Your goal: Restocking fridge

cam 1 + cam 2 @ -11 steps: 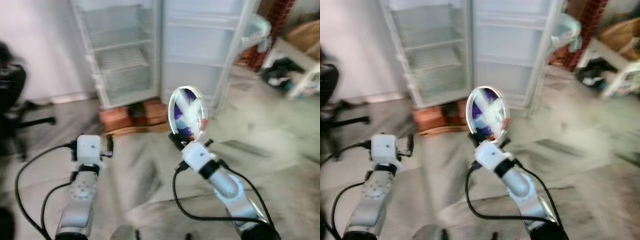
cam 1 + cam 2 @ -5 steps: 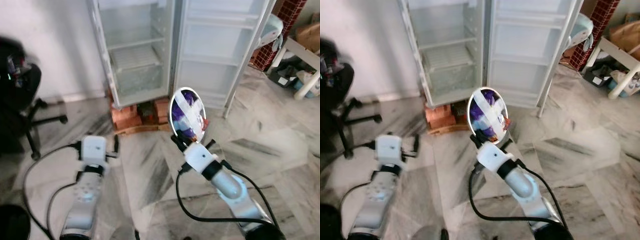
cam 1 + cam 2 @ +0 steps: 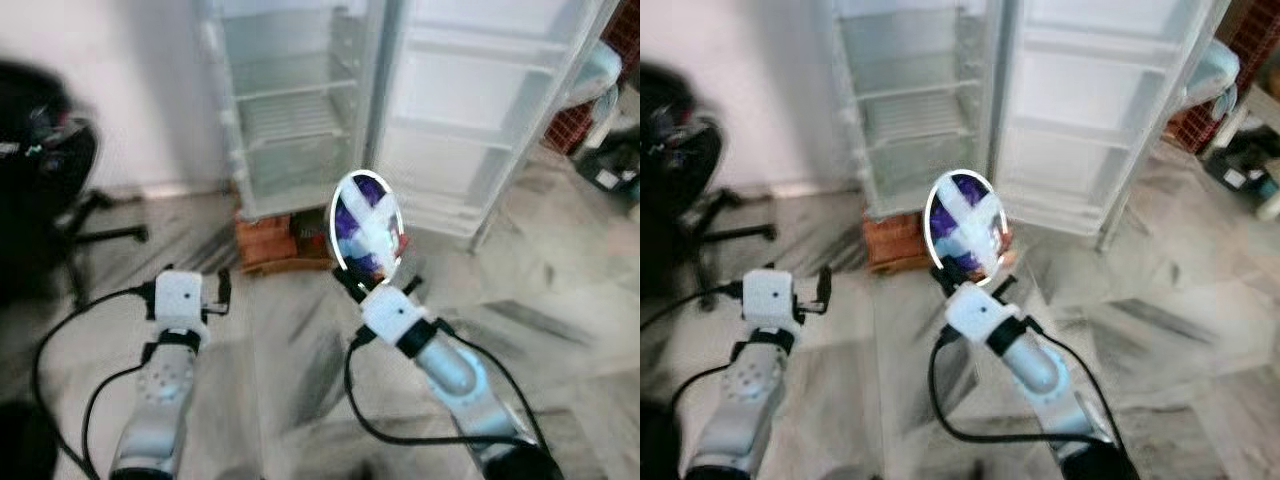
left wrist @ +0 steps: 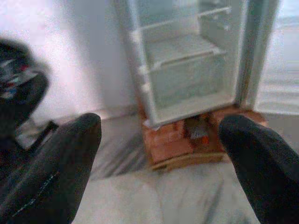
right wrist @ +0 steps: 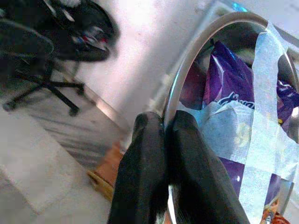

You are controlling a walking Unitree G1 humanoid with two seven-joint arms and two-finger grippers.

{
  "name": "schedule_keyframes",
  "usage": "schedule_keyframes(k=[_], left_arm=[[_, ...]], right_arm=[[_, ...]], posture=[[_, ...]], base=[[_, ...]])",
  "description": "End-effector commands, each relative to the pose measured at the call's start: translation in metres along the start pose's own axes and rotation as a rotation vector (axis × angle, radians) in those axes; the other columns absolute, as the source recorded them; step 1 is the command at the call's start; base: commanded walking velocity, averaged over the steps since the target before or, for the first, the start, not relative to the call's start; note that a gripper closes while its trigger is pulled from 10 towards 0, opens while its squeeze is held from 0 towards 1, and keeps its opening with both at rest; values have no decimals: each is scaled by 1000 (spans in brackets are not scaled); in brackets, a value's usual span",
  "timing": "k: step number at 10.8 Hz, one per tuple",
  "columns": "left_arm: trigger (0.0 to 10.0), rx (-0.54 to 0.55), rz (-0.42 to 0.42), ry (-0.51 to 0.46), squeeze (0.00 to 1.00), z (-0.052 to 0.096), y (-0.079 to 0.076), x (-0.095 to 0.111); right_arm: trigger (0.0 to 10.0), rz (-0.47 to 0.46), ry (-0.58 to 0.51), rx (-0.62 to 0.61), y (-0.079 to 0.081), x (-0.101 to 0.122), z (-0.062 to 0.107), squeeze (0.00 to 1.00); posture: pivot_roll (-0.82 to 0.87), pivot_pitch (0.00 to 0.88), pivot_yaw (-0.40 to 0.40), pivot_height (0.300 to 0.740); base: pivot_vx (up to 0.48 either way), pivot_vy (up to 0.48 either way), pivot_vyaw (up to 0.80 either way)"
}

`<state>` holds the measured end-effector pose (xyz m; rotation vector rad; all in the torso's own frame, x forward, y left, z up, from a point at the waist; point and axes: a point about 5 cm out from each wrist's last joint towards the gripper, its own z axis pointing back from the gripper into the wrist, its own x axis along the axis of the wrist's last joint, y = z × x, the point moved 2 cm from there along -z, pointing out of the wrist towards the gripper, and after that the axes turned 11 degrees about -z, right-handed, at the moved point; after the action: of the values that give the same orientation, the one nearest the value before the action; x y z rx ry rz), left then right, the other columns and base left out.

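Your right gripper (image 3: 352, 283) is clamped on the taped bowl (image 3: 367, 221) before the fridge (image 3: 300, 100); left gripper (image 4: 159, 135) gapes.

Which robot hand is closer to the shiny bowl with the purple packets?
Right. The right gripper has its fingers pinched on the bowl's rim, holding it up. The left gripper is apart from it, fingers open, empty.
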<state>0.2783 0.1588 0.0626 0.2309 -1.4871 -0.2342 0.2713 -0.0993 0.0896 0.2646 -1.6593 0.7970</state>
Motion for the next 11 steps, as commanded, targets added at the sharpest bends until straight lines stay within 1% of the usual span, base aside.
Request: schedule_keyframes(k=[1, 2, 3, 4, 5, 6, 7, 8, 9, 10, 11], left_arm=[[10000, -10, -9, -9, 0, -1, 1, 2], [10000, -8, -5, -6, 0, -1, 0, 2], [10000, -1, -7, -8, 0, 0, 1, 2], [10000, 3, -5, -9, 0, 0, 1, 2], [10000, 2, -2, -14, 0, -1, 2, 2], [10000, -12, -1, -30, 0, -2, 3, 4], [10000, -10, -10, -38, 0, -2, 6, 5], [10000, -1, -17, -34, 0, -1, 11, 3], [10000, -18, -29, -27, 0, 3, 11, 0], [10000, -25, -30, -23, 0, 6, 9, -2], [10000, -28, -25, -17, 0, 7, 7, -4]], right_arm=[[10000, 15, -24, -29, -7, 6, -2, 0], [10000, 15, -15, -61, -11, 3, -1, 0], [10000, -78, 15, -209, -26, -6, 9, 0], [10000, -139, 32, -267, -30, -12, 17, 0], [10000, -176, 47, -309, -31, -16, 24, 0], [10000, -185, 57, -351, -31, -19, 29, 0], [10000, -207, 68, -432, -37, -22, 37, 0], [10000, -221, 95, -508, -43, -26, 55, 0], [10000, -206, 125, -526, -46, -29, 71, 0], [10000, -197, 141, -532, -51, -29, 81, 0], [10000, -195, 148, -545, -55, -28, 86, 0]], posture=[[116, 69, 10, 740], [117, 69, 8, 740], [118, 71, 6, 740], [118, 70, 5, 740], [117, 70, 6, 740], [113, 63, 11, 740], [113, 59, 14, 740], [101, 60, 16, 740], [89, 70, 9, 740], [81, 81, 2, 740], [76, 83, -5, 740]], base=[[409, 247, 0], [409, 251, 0], [330, 0, 0], [0, 0, 0], [0, 0, 0], [0, 0, 0], [0, 0, 0], [0, 0, 0], [0, 0, 0], [0, 0, 0], [0, 0, 0]])
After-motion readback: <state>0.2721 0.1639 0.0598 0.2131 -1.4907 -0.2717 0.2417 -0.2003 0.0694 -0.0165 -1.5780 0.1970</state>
